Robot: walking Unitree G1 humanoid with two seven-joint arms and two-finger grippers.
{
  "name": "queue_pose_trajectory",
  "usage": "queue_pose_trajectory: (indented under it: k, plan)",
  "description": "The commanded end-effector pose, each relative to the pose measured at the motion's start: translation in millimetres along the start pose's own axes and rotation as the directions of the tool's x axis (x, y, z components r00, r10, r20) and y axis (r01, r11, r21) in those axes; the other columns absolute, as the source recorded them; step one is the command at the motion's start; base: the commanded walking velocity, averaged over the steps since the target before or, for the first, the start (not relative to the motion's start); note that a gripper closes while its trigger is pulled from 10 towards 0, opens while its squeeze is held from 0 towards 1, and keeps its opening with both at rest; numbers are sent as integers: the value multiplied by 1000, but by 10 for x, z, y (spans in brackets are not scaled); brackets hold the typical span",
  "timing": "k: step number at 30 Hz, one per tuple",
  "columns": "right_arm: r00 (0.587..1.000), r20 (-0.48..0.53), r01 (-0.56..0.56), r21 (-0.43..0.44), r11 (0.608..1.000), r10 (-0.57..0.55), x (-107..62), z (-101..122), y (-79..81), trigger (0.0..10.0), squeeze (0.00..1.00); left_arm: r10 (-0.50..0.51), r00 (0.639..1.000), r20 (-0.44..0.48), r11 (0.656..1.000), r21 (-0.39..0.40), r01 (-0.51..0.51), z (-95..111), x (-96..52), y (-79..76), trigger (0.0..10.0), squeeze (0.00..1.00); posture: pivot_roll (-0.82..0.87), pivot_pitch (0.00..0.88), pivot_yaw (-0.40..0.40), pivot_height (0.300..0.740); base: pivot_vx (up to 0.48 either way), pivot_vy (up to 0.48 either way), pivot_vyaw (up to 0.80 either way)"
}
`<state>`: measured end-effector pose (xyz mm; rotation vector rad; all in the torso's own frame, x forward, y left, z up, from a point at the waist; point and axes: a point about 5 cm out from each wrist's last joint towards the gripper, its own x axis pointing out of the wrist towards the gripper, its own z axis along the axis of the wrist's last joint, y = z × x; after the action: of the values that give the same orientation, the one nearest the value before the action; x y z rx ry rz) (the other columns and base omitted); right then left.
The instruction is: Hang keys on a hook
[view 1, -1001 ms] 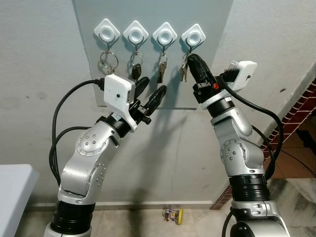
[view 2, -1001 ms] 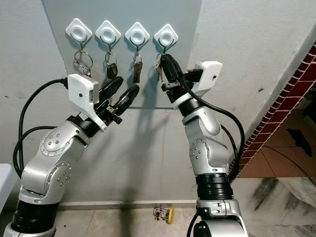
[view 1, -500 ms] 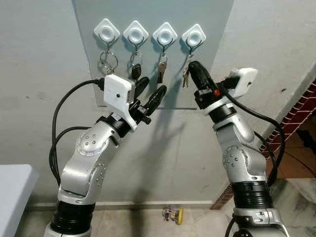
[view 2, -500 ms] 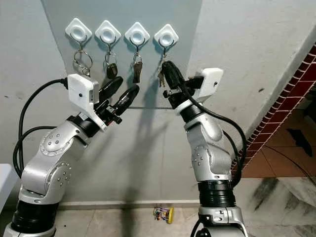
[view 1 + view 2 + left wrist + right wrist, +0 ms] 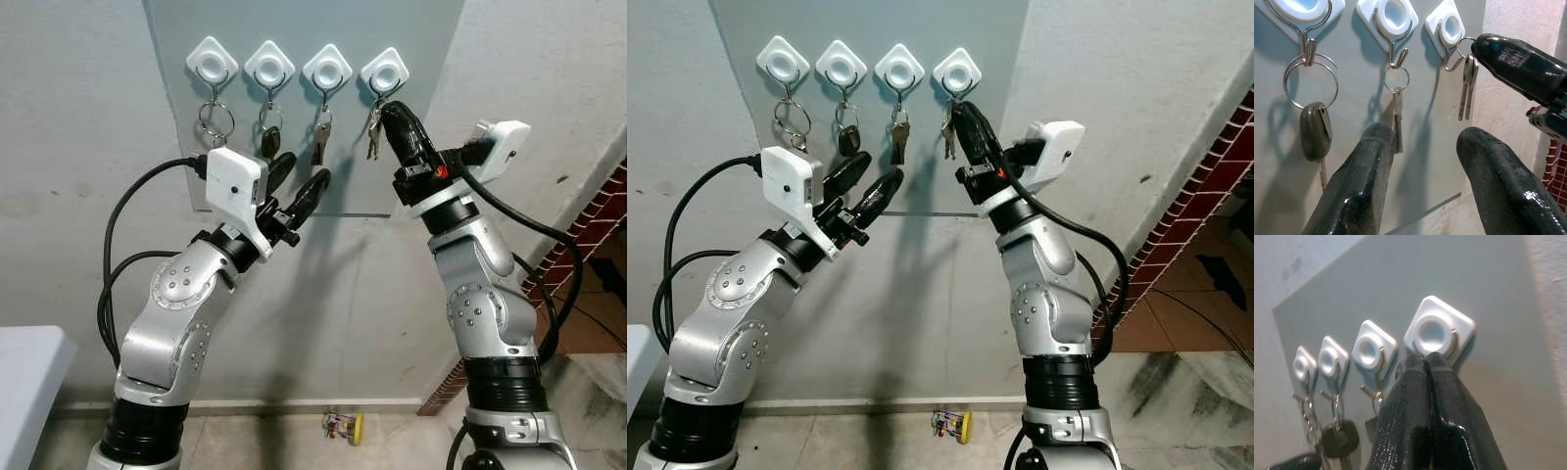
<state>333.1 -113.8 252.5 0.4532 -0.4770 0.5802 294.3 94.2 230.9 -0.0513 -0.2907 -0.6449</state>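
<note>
Left wrist view, keys [image 5: 1467,88] on hook [image 5: 1449,46], right gripper [image 5: 1484,49] pinched (left gripper [image 5: 299,181] wide)

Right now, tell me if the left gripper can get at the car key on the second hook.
Probably yes. The left gripper is open just below the car key, with nothing between them; the right gripper is off at the fourth hook.

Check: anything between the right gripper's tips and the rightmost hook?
Only the key ring. In the left wrist view the right gripper, shut, holds the key ring right at the rightmost hook, keys dangling.
</note>
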Motion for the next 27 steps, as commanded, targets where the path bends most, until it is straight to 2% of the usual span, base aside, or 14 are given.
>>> queue_pose_trajectory:
  k: [1, 8, 13, 19, 27]
  plan:
    - [999, 13, 32, 61, 998, -33, 37, 33, -26, 10000, 0, -2, 1000, 12, 1000, 8, 2, 46, 9, -12, 10000, 0, -102, 8, -36, 740, 0, 0, 0]
    - [996, 19, 84, 196, 977, -89, 8, 9, -90, 10000, 0, 2, 1000, 10, 1000, 12, -2, 47, -6, -10, 10000, 0, -91, 12, -38, 740, 0, 0, 0]
    - [996, -22, 94, 182, 979, -92, -16, -32, -107, 10000, 0, 3, 1000, 10, 1000, 12, -3, 49, -6, -14, 10000, 0, -92, 14, -38, 740, 0, 0, 0]
    - [998, -29, 61, 167, 984, -57, -25, -49, -66, 10000, 0, 4, 1000, 9, 1000, 11, -4, 44, -9, -9, 10000, 0, -93, 17, -38, 740, 0, 0, 0]
    - [995, -104, 11, 136, 991, 3, -116, -139, -1, 10000, 0, 9, 1000, 8, 1000, 13, -9, 42, -12, -7, 10000, 0, -92, 16, -39, 740, 0, 0, 0]
